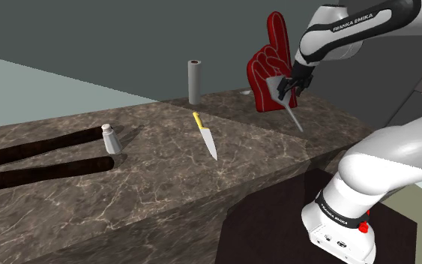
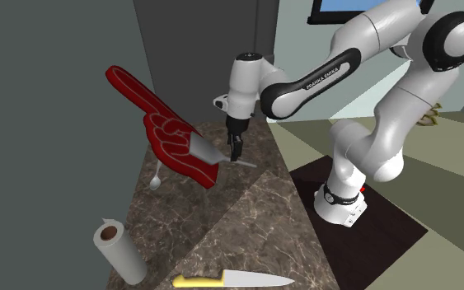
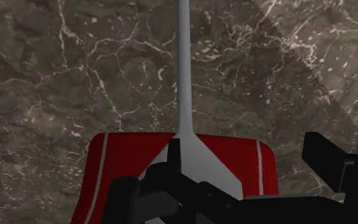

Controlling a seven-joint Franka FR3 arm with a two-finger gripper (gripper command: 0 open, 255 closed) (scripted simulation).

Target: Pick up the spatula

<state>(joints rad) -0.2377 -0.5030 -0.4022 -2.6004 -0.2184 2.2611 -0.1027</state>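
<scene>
The grey spatula (image 1: 285,97) is tilted above the dark marble counter (image 1: 164,172), its flat blade up by the hand and its thin handle pointing down and outward. My black gripper (image 1: 288,81) is open at the blade end. In the second exterior view the gripper (image 2: 235,149) is at the spatula (image 2: 222,156) just in front of a red foam hand (image 2: 168,136). In the wrist view the spatula's handle (image 3: 184,76) runs away from the gripper (image 3: 234,167), over the counter, with the foam hand (image 3: 117,165) beneath the blade.
The red foam hand (image 1: 270,64) stands at the counter's back. A paper towel roll (image 1: 195,82), a yellow-handled knife (image 1: 206,136) and a small shaker (image 1: 110,139) sit on the counter. Two long dark bars (image 1: 44,157) lie at the shoulder view's left. A spoon (image 2: 155,181) lies beside the foam hand.
</scene>
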